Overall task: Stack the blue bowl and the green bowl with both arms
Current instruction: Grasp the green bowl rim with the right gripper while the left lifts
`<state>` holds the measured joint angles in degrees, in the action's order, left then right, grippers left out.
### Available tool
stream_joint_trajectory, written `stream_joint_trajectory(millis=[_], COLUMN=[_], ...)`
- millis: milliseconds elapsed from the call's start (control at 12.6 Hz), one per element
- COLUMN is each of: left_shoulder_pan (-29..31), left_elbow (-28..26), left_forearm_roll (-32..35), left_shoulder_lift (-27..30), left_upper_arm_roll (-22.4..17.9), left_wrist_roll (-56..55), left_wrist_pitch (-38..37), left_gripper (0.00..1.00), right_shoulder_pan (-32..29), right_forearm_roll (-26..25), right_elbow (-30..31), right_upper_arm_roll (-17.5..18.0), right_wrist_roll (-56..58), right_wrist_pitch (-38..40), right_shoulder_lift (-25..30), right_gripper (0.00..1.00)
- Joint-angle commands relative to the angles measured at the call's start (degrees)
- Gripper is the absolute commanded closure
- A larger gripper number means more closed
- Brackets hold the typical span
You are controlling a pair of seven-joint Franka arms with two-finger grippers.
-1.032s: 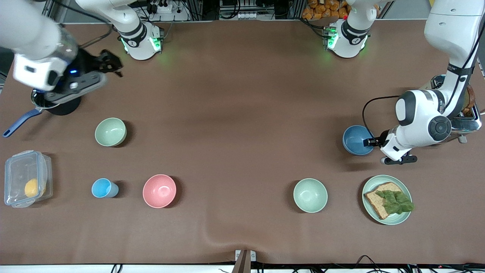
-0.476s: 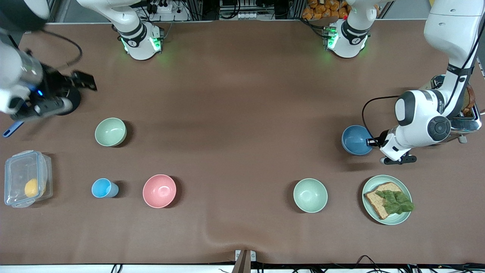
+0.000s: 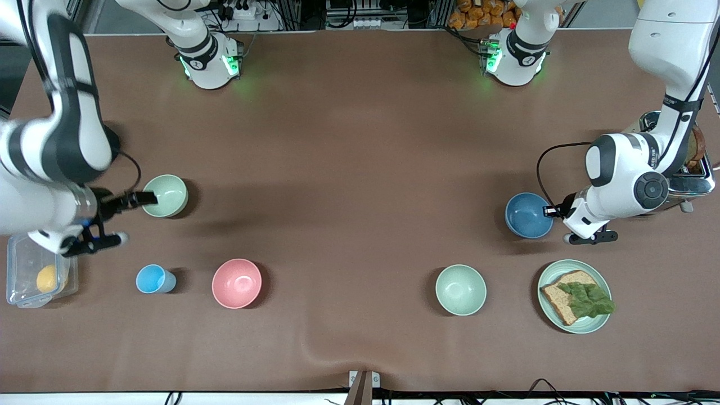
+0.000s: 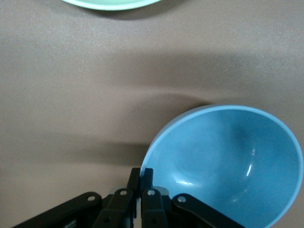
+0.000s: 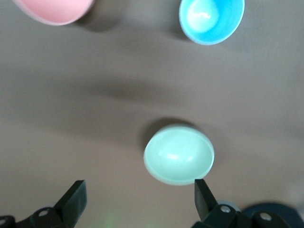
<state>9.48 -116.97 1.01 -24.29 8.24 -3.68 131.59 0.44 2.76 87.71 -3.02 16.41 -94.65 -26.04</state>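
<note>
1. Pinching the rim of the blue bowl (image 3: 528, 215) with the left gripper (image 3: 548, 211), fingers clamped together on the wall at the side toward the left arm's end of the bench (image 3: 360, 140); in the left wrist view the fingertips (image 4: 141, 175) closing over the bowl's edge (image 4: 223, 166).
2. Sitting near the left arm's end of the bench, this blue bowl, with the toaster (image 3: 689, 169) beside it and the plate of bread and lettuce (image 3: 574, 296) nearer the front camera.
3. Hovering with fingers spread wide, the right gripper (image 3: 145, 198) high above the green bowl (image 3: 164, 195), holding nothing; in the right wrist view the bowl (image 5: 178, 155) lying straight ahead between the two open fingers (image 5: 203, 195).
4. Resting near the right arm's end of the bench, the green bowl, well apart from the blue one, roughly level with it across the bench.
5. Judging the coming move: each arm nearer its own bowl, the right needing only to come down and close on the rim, then both carrying toward the middle.
</note>
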Motion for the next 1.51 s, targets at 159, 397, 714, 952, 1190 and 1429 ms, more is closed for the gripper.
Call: stream_joint_trajectory(millis=[159, 397, 714, 952, 1190, 1429], left_shoulder_pan=[-0.2, -0.1, -0.1, -0.1, -0.2, -0.2], left_elbow=[1.9, 3.8, 8.7, 11.2, 16.5, 18.2], left_forearm_roll=[-0.1, -0.1, -0.1, -0.2, -0.1, -0.1], left_shoulder_lift=[4.1, 8.9, 11.3, 13.5, 13.8, 13.9], left_upper_arm_roll=[1.9, 4.2, 7.1, 8.5, 9.9, 11.0], left_wrist_roll=[-0.1, -0.1, -1.1, -1.1, -4.0, -4.5], left_wrist_pitch=[0.0, -3.3, -12.0, -16.3, -23.1, -25.2], left_gripper=[1.0, 1.0, 1.0, 1.0, 1.0, 1.0], right_shoulder_pan=[-6.1, -10.8, -15.5, -16.6, -15.1, -13.5], right_forearm_roll=[-1.6, -1.6, -1.0, 0.1, 2.4, 2.5], right_elbow=[14.1, 21.8, 27.5, 28.0, 27.3, 26.5], right_upper_arm_roll=[0.7, 0.8, 1.0, 1.1, 1.3, 2.8], right_wrist_roll=[8.7, 15.4, 20.1, 21.2, 21.1, 21.2], right_wrist_pitch=[-19.0, -25.3, -24.1, -23.8, -23.1, -23.5], right_shoulder_lift=[-1.2, -1.4, -1.1, -1.4, -0.9, -0.3], right_gripper=[0.0, 0.0, 0.0, 0.68, 1.0, 1.0])
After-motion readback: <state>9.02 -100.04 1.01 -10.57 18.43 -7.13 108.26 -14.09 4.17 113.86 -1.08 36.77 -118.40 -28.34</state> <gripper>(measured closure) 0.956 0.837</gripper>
